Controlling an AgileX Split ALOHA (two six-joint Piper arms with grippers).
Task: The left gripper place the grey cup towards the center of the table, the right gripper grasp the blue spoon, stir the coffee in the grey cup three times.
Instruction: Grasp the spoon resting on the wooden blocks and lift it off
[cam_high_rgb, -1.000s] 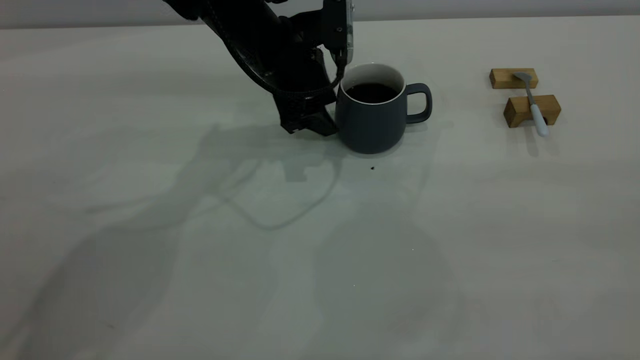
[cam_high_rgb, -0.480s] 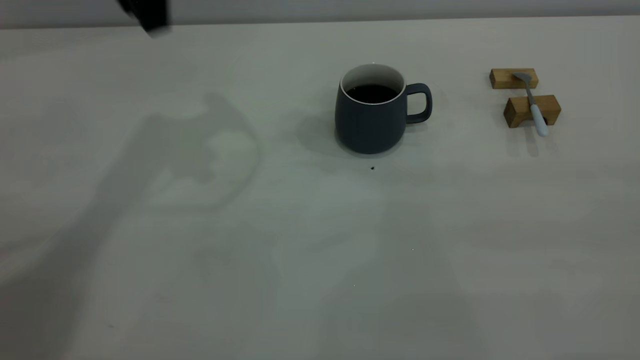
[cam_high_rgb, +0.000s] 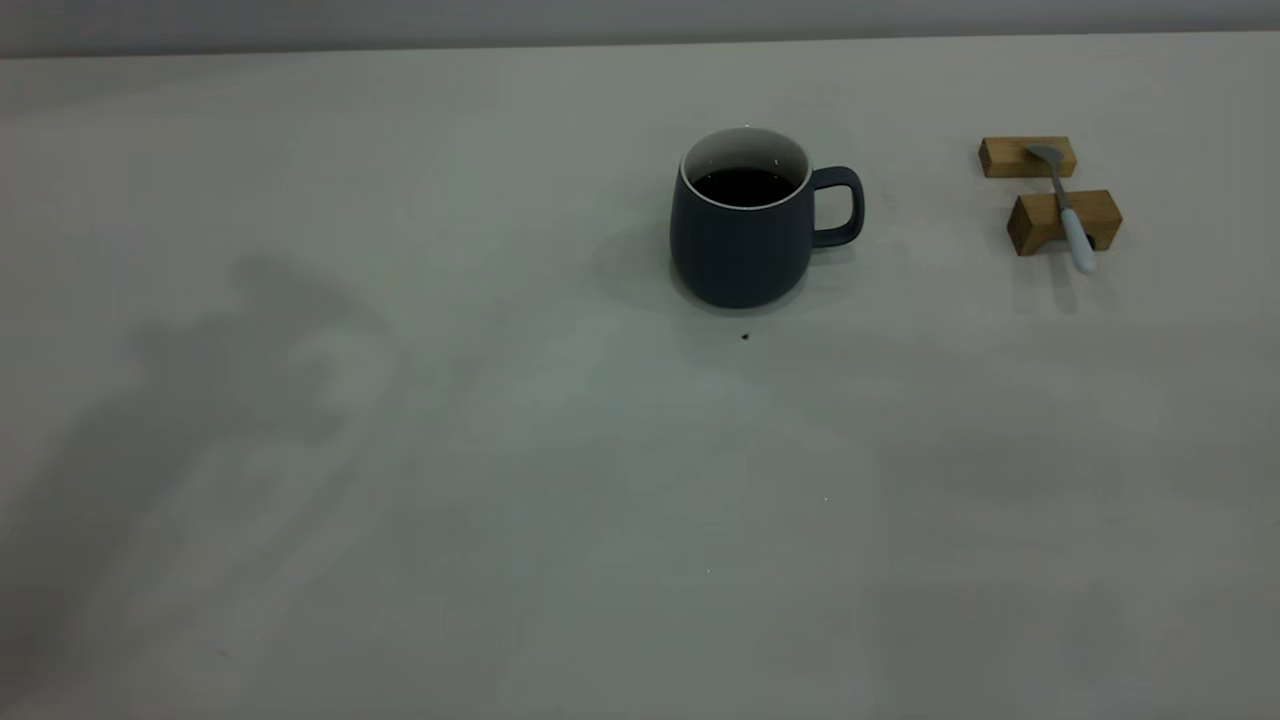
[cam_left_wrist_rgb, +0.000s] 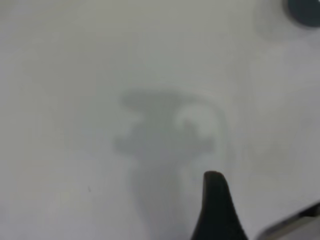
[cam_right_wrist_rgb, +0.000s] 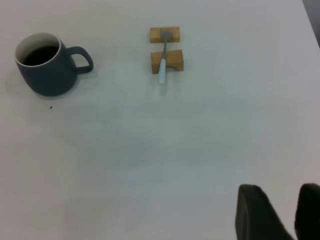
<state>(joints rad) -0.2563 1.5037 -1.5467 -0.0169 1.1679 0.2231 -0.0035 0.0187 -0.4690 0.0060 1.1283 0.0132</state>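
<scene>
The grey cup stands upright near the middle of the table, handle to the right, with dark coffee inside. To its right, the blue spoon lies across two wooden blocks. Neither arm shows in the exterior view. In the left wrist view my left gripper hangs open over bare table, far from the cup, which sits at the frame corner. The right wrist view shows my right gripper empty with a narrow gap between its fingers, well away from the spoon and the cup.
Two small wooden blocks hold the spoon off the table at the right. A tiny dark speck lies just in front of the cup. An arm's shadow falls on the left side of the table.
The left arm has pulled away from the cup to the left and left the exterior view. Its shadow has slid left. Cup and spoon have not moved.
</scene>
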